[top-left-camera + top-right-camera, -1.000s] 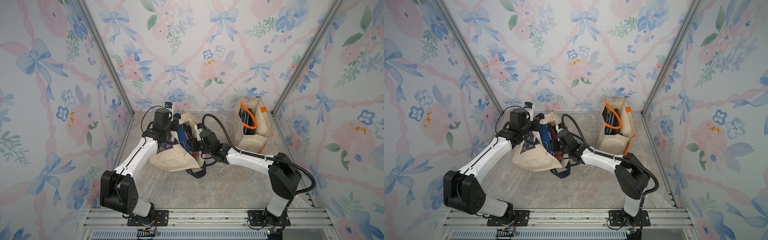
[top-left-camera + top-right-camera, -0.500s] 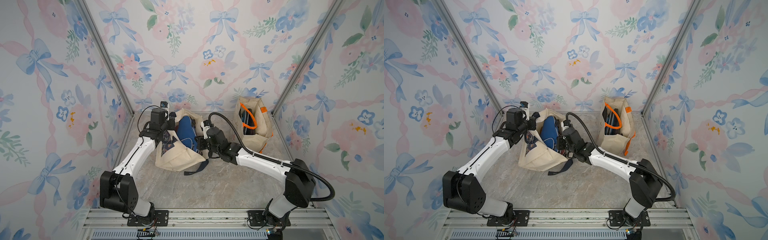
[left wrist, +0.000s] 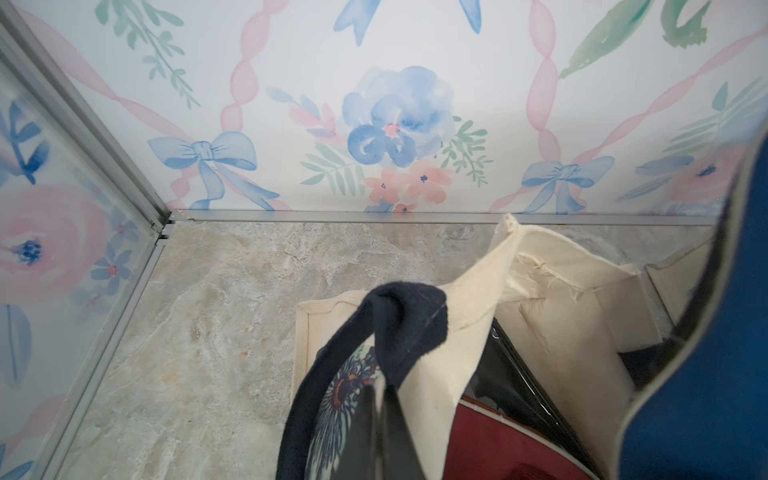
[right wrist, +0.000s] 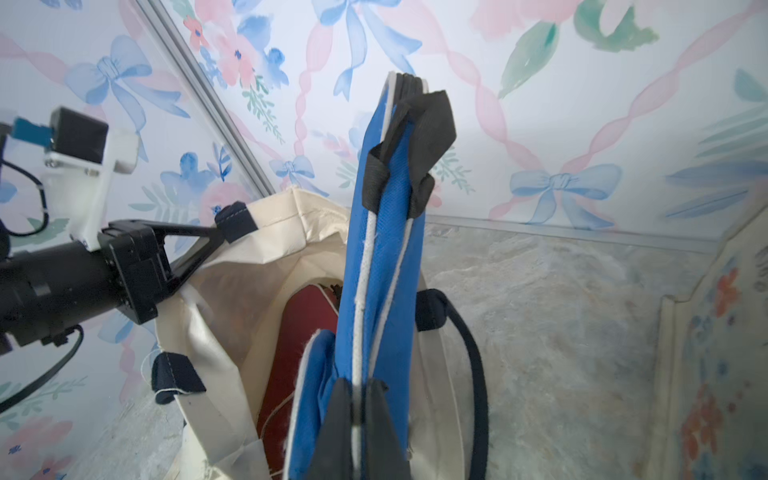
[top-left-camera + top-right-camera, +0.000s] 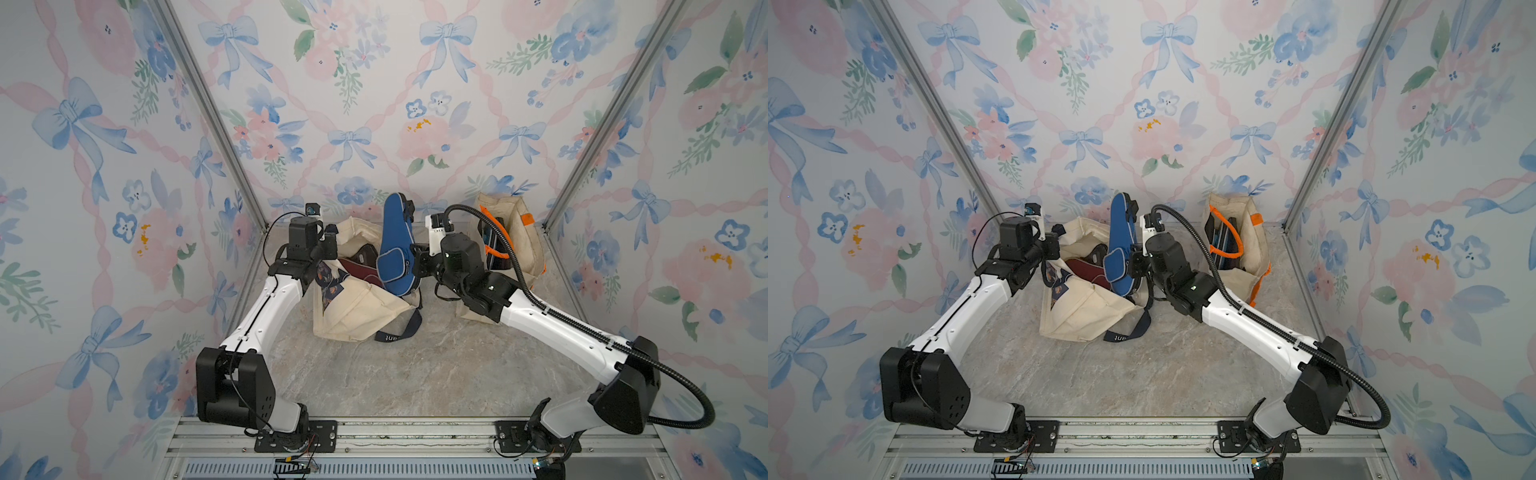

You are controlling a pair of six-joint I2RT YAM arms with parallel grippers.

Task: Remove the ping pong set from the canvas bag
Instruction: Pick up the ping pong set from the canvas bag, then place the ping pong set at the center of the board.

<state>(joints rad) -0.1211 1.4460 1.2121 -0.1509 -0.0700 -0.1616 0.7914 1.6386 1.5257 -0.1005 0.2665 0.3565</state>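
Two white robot arms work at a cream canvas tote bag [image 5: 353, 305] that lies slumped on a marble-patterned tabletop [image 5: 415, 374].

The left gripper [image 4: 222, 236] has its fingers pressed together on the bag's navy handle [image 3: 399, 320], where the strap meets the rim. It holds that side up and away. Judging by the taut cloth, this is to hold the mouth wide and steady the bag while things come out.

The right gripper [image 4: 358, 415] pinches a blue paddle-shaped zippered fabric case [image 5: 395, 245]. Its two dark fingers [image 4: 340, 432] sit on either side of the white-piped seam at the case's broad end. The case stands nearly upright. Its narrow handle end, with a black webbing loop, points up toward the back wall, and its broad end hangs low at the bag's mouth. In both top views that lower edge overlaps the rim, so I cannot tell whether it is fully clear of the bag. Gripping the edge seam suits so flat a thing, letting it slide out endwise between the bag walls.

Inside the bag lies a maroon fabric case [image 4: 307, 324], beneath and beside the blue one, with no finger on it. It is probably next to come out.

Near the right arm, well apart from the action, stands a second cream bag with orange handles [image 5: 523, 237], untouched.
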